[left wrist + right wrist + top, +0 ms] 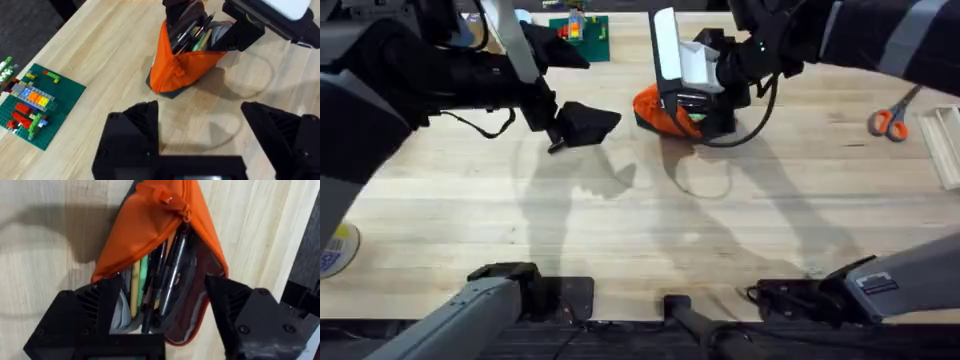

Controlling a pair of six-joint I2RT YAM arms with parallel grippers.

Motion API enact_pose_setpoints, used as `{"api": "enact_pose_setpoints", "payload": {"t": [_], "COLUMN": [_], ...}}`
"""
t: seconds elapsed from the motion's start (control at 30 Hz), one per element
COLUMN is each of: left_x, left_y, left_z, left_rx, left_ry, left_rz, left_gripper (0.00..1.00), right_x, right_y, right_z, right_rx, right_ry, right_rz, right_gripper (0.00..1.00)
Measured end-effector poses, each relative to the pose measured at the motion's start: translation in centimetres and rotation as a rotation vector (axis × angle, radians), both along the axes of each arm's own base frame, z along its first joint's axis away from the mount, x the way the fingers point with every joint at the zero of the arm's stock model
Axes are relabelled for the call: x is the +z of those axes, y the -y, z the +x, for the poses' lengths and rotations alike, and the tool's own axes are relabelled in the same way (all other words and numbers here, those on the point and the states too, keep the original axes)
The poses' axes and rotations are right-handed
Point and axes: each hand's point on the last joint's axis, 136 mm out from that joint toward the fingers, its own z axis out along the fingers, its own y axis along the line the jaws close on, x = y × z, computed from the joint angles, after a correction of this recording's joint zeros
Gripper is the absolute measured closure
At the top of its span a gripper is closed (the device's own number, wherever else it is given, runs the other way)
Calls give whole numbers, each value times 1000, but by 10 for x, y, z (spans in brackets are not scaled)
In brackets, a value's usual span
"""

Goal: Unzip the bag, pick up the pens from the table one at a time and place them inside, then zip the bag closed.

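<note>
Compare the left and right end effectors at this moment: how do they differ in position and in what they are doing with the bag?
The left end effector hangs over bare table, apart from the bag; the right end effector sits right at the bag's open mouth. The left one's fingers have nothing between them; the right one's fingers straddle the opening, above the pens inside. Both are black and open.

Bright even light, soft arm shadows on the table (650, 215)
</note>
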Motion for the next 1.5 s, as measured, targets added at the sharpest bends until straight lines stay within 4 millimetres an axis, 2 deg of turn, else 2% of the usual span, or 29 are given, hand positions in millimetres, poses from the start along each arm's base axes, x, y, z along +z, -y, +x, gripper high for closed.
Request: {"api": "enact_pose_setpoints", "payload": {"t": [0.57, 0.7, 0.87, 1.03, 1.13, 1.5], "left_x": [0, 0, 0, 0, 0, 0], "left_y": [0, 0, 0, 0, 0, 0], "left_z": [0, 0, 0, 0, 0, 0], "left_rx": [0, 0, 0, 0, 0, -1], "left_ry": [0, 0, 0, 0, 0, 0], "left_rz": [0, 0, 0, 0, 0, -1], "left_gripper": [7, 8, 7, 8, 7, 7], "right_x": [4, 19, 51, 79, 90, 90], "right_y": [0, 0, 1, 3, 5, 13], "right_z": [0, 0, -2, -7, -13, -31], "right_rx": [-47, -86, -149, -237, -316, -726], "right_ry": [-8, 13, 60, 83, 64, -150], "right_rz": [25, 57, 123, 201, 251, 417], "right_gripper": [5, 5, 5, 4, 5, 5]}}
